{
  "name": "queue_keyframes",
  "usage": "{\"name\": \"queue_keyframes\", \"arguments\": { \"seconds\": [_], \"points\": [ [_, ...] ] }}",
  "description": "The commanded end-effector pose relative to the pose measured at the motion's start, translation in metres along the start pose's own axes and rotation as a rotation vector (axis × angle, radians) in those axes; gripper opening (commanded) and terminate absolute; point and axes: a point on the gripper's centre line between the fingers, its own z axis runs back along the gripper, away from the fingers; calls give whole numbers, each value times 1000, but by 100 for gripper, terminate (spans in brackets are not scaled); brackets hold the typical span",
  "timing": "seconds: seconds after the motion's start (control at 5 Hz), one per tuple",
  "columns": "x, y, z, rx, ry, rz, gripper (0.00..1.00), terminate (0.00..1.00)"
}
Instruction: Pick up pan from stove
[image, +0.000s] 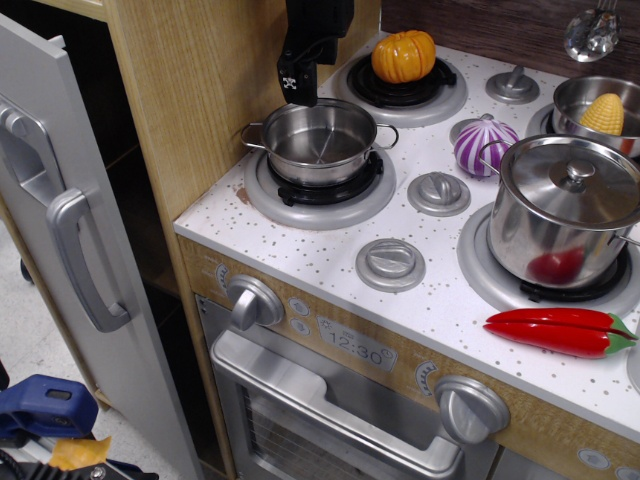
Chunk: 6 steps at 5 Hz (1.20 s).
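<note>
The pan (320, 142), a small shallow shiny steel pot with two thin wire loop handles and no lid, sits on the front-left burner of the stove (330, 255). The stove has a white speckled top, grey knobs and a wood-look front with a clock display. My black gripper (297, 88) hangs from the top of the frame, just above and behind the pan's far-left rim, apart from it. Its fingers overlap in this view, so I cannot tell whether the jaws are open or shut. Nothing shows between them.
An orange pumpkin (404, 55) sits on the back-left burner. A tall lidded steel pot (565, 210) stands front right, with a purple onion (484, 143) beside it and a pot holding yellow corn (604, 112) behind. A red chilli (560, 331) lies at the front edge. A wooden wall (190, 90) stands left.
</note>
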Motion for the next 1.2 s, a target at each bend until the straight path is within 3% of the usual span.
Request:
{"name": "queue_keyframes", "arguments": {
  "seconds": [0.0, 0.6, 0.8, 1.0],
  "points": [
    [0, 0, 0, 0, 0, 0, 100, 0],
    [-10, 20, -7, -5, -19, -50, 100, 0],
    [-12, 20, -11, -8, -34, -40, 0, 0],
    [-13, 21, -20, -20, -71, -31, 0, 0]
  ]
}}
